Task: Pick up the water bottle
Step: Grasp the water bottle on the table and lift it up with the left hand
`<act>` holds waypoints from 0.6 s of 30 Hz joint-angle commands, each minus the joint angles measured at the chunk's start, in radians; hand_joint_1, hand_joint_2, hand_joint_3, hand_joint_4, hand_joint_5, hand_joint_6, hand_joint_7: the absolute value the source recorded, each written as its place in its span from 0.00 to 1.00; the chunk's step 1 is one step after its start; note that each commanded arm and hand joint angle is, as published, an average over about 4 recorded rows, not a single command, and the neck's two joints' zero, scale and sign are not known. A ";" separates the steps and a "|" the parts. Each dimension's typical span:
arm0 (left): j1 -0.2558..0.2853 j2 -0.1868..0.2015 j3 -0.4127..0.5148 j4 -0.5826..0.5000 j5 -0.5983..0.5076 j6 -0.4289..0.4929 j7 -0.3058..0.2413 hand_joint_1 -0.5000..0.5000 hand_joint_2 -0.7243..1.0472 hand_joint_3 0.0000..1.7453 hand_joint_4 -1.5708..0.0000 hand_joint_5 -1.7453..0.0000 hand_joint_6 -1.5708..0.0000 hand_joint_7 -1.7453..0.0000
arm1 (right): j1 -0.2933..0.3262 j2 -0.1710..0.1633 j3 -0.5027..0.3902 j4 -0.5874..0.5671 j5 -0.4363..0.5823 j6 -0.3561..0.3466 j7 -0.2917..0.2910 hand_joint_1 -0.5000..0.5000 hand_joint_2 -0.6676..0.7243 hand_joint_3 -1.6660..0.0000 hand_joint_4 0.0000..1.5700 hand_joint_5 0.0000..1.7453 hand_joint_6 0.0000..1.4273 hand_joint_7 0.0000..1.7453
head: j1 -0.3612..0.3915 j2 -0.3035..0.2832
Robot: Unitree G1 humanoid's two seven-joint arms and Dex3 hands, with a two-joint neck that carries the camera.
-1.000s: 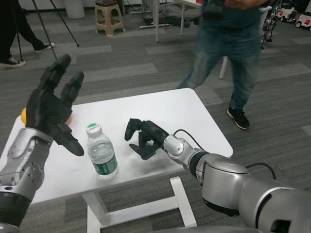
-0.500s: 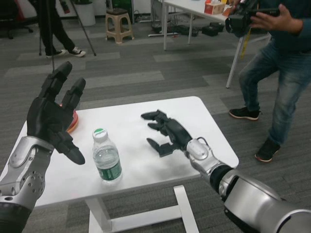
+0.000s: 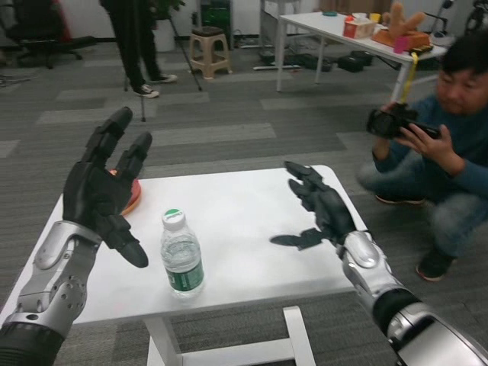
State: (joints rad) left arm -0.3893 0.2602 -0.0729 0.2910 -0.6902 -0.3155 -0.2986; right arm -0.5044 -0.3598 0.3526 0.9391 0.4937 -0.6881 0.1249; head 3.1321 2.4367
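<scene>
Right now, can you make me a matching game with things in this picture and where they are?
Things:
1. bottle
2. left hand
3. right hand
4. person with camera

Places:
A. crouching on the floor beside the table
B. standing upright on the white table
C. open, raised left of the bottle
D. open, over the table's right side

Pairs: 1-B, 2-C, 3-D, 4-A

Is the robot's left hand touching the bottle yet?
Apart. The head view shows white table between the left hand and the bottle; the hand is open beside it, with its lowest fingertip short of the bottle.
</scene>
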 commanded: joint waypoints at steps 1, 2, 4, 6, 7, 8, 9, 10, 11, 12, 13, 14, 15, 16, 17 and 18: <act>0.007 -0.012 0.011 -0.007 0.008 -0.022 -0.002 0.00 0.03 0.05 1.00 0.82 1.00 0.76 | 0.013 -0.022 -0.025 -0.013 0.002 -0.014 -0.001 0.00 0.59 0.87 0.00 0.00 0.00 0.13 | 0.056 -0.005; 0.008 -0.015 0.012 -0.007 0.010 -0.025 -0.002 0.00 0.03 0.05 1.00 0.82 1.00 0.76 | 0.014 -0.027 -0.028 -0.014 0.002 -0.014 -0.001 0.00 0.61 0.88 0.00 0.00 0.00 0.14 | 0.070 -0.006; 0.010 -0.022 0.016 -0.007 0.017 -0.029 -0.002 0.00 0.01 0.05 1.00 0.82 1.00 0.76 | 0.014 -0.035 -0.028 -0.013 0.002 -0.014 -0.001 0.00 0.64 0.89 0.00 0.00 0.00 0.15 | 0.088 -0.006; 0.016 -0.030 0.021 -0.007 0.025 -0.030 -0.002 0.00 0.03 0.05 1.00 0.82 1.00 0.76 | 0.007 -0.041 -0.020 -0.010 0.002 -0.014 -0.001 0.00 0.64 0.89 0.00 0.00 0.00 0.14 | 0.103 -0.005; 0.019 -0.032 0.023 -0.007 0.027 -0.030 -0.002 0.00 0.04 0.05 1.00 0.82 1.00 0.77 | 0.004 -0.044 -0.013 -0.008 0.002 -0.014 -0.001 0.00 0.64 0.90 0.00 0.00 0.00 0.14 | 0.109 -0.006; 0.022 -0.033 0.024 -0.007 0.029 -0.030 -0.001 0.00 0.04 0.05 1.00 0.82 1.00 0.78 | 0.000 -0.046 -0.007 -0.006 0.002 -0.014 -0.001 0.00 0.65 0.90 0.00 0.00 0.00 0.14 | 0.115 -0.006; 0.024 -0.034 0.024 -0.008 0.029 -0.030 -0.001 0.00 0.03 0.05 1.00 0.82 1.00 0.78 | -0.004 -0.047 -0.001 -0.005 0.002 -0.013 -0.002 0.00 0.65 0.90 0.00 0.00 0.00 0.13 | 0.121 -0.006; 0.027 -0.034 0.024 -0.008 0.029 -0.030 0.000 0.00 0.04 0.05 1.00 0.82 1.00 0.78 | -0.007 -0.048 0.006 -0.003 0.002 -0.013 -0.002 0.00 0.65 0.90 0.00 0.00 0.00 0.13 | 0.123 -0.006; 0.029 -0.034 0.024 -0.009 0.029 -0.030 0.001 0.00 0.04 0.05 1.00 0.82 1.00 0.78 | -0.010 -0.049 0.010 -0.001 0.002 -0.013 -0.002 0.00 0.66 0.90 0.00 0.00 0.00 0.13 | 0.127 -0.007; 0.032 -0.034 0.025 -0.010 0.029 -0.030 0.002 0.00 0.04 0.05 1.00 0.82 1.00 0.78 | -0.013 -0.049 0.015 0.000 0.002 -0.012 -0.002 0.00 0.66 0.90 0.00 0.00 0.00 0.12 | 0.127 -0.008; 0.035 -0.033 0.026 -0.012 0.029 -0.029 0.002 0.00 0.04 0.05 1.00 0.82 1.00 0.78 | -0.015 -0.049 0.017 0.000 0.002 -0.012 -0.002 0.00 0.67 0.90 0.00 0.00 0.00 0.12 | 0.129 -0.009; 0.038 -0.032 0.028 -0.013 0.029 -0.029 0.003 0.00 0.04 0.05 1.00 0.82 1.00 0.79 | -0.016 -0.050 0.019 0.000 0.002 -0.012 -0.002 0.00 0.68 0.90 0.00 0.00 0.00 0.12 | 0.130 -0.010; 0.041 -0.031 0.031 -0.015 0.029 -0.027 0.002 0.00 0.04 0.05 1.00 0.82 1.00 0.79 | -0.017 -0.050 0.020 -0.001 0.002 -0.013 -0.002 0.00 0.68 0.90 0.00 0.00 0.00 0.11 | 0.130 -0.010; 0.043 -0.029 0.033 -0.016 0.030 -0.025 0.002 0.00 0.04 0.05 1.00 0.82 1.00 0.78 | -0.017 -0.050 0.020 -0.003 0.002 -0.013 -0.002 0.00 0.68 0.90 0.00 0.00 0.00 0.10 | 0.131 -0.010; 0.046 -0.026 0.034 -0.017 0.030 -0.023 0.001 0.00 0.05 0.05 1.00 0.82 1.00 0.78 | -0.017 -0.050 0.019 -0.006 0.002 -0.013 -0.002 0.00 0.68 0.90 0.00 0.00 0.00 0.09 | 0.130 -0.010; 0.048 -0.022 0.035 -0.018 0.031 -0.021 0.001 0.00 0.05 0.05 1.00 0.82 1.00 0.77 | -0.017 -0.050 0.017 -0.010 0.002 -0.014 -0.002 0.00 0.69 0.90 0.00 0.00 0.00 0.08 | 0.130 -0.010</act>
State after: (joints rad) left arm -0.3543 0.2341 -0.0476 0.2807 -0.6628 -0.3342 -0.2982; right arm -0.5056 -0.3998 0.3726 0.9364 0.4947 -0.6884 0.1256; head 3.2623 2.4267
